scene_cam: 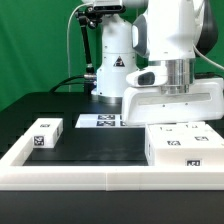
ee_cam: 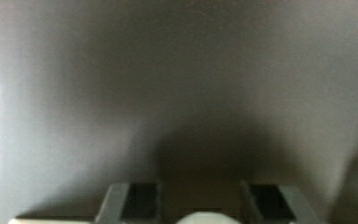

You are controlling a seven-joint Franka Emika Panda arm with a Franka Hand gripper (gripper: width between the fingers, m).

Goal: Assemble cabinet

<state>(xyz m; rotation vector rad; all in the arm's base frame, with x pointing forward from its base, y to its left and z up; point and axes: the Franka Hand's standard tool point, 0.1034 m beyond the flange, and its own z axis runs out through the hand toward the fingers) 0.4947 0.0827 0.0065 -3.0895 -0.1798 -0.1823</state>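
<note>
Border frame (scene_cam: 100, 180) up front. Small cabinet block (scene_cam: 42, 133) sits well to ext. view's left of marker board (scene_cam: 105, 121). Tagged cabinet panels (scene_cam: 185, 147) lie to its right, w/ gripper hand (scene_cam: 172, 103) above them. Gripper (ee_cam: 197, 198) fingers: something white between them, but how open or closed I can't tell, wrist feed too blurred.

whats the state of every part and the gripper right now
gripper: can't tell how open or closed, wrist feed too blurred; something white seen between the fingers
cabinet body: resting on the table, not lifted
small block: loose on the table, apart from the body
marker board: flat on the table
</note>
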